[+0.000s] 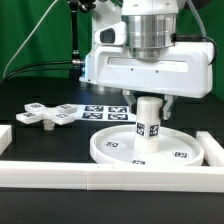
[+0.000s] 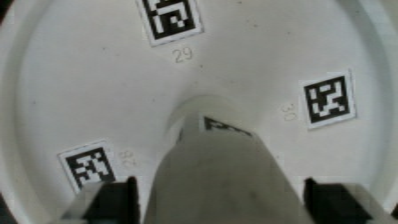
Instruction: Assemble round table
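The large round disc [image 1: 115,148] lies flat on the black table, with tags on its face. The short cylindrical leg [image 1: 148,125] stands upright at the disc's middle. My gripper [image 1: 148,103] comes straight down over the leg's top, one finger on each side of it. In the wrist view the leg [image 2: 222,165] fills the space between the two dark fingers [image 2: 118,200], and my gripper [image 2: 222,198] is shut on it above the disc [image 2: 107,90]. The cross-shaped base piece [image 1: 45,114] lies loose on the table at the exterior view's left.
The marker board [image 1: 105,110] lies behind the disc. A long white border rail [image 1: 110,179] runs along the front, with short rails at the exterior view's left [image 1: 5,137] and right [image 1: 216,147]. A green backdrop stands behind.
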